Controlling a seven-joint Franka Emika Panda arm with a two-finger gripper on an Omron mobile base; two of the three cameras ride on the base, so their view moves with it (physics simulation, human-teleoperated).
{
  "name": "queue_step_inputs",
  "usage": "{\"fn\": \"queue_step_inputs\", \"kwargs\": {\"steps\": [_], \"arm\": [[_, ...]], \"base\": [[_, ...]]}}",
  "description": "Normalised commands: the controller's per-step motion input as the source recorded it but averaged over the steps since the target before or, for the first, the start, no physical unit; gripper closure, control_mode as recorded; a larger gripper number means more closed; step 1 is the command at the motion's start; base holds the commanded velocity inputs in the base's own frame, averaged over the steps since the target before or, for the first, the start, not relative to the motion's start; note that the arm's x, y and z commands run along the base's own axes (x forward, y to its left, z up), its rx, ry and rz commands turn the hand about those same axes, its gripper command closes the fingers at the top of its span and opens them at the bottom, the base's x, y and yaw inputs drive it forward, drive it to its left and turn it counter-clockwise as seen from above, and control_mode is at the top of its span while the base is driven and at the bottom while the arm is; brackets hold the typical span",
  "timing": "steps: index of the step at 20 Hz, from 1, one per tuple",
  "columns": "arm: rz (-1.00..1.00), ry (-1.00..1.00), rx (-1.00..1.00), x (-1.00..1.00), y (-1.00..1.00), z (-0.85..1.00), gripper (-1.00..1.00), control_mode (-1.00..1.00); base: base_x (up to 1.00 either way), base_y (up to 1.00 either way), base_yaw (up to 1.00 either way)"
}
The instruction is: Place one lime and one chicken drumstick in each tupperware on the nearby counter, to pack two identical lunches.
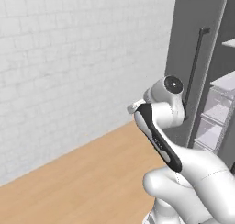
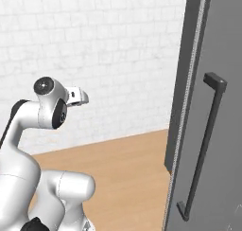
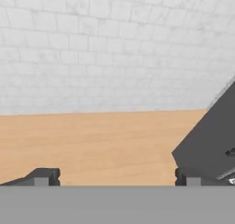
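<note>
Claw (image 3: 117,178) gapes wide and empty in hand view; left base view shows shelves (image 1: 219,109).

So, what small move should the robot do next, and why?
Probably turn the base to search for the food: the open gripper holds nothing and faces a white brick wall and wood floor, beside a dark door with a bar handle.

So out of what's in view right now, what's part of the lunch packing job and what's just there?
Part of the job:
- hand, open and holding nothing

Just there:
- wood floor
- white brick wall
- tall grey door with a dark bar handle
- shelves behind it

No lime, drumstick, tupperware or counter to be seen from here.
</note>
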Motion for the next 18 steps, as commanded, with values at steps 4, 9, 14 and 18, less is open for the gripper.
{"fn": "queue_step_inputs", "kwargs": {"steps": [4,9,14,18], "arm": [[0.0,0.0,0.0,0.0,0.0,0.0,-1.0,1.0],[0.0,0.0,0.0,0.0,0.0,0.0,-1.0,1.0],[0.0,0.0,0.0,0.0,0.0,0.0,-1.0,1.0],[0.0,0.0,0.0,0.0,0.0,0.0,-1.0,1.0]], "base": [[1.0,0.21,-0.47],[0.81,0.1,-0.62],[0.67,0.24,-0.65],[0.53,0.32,-0.65]]}}
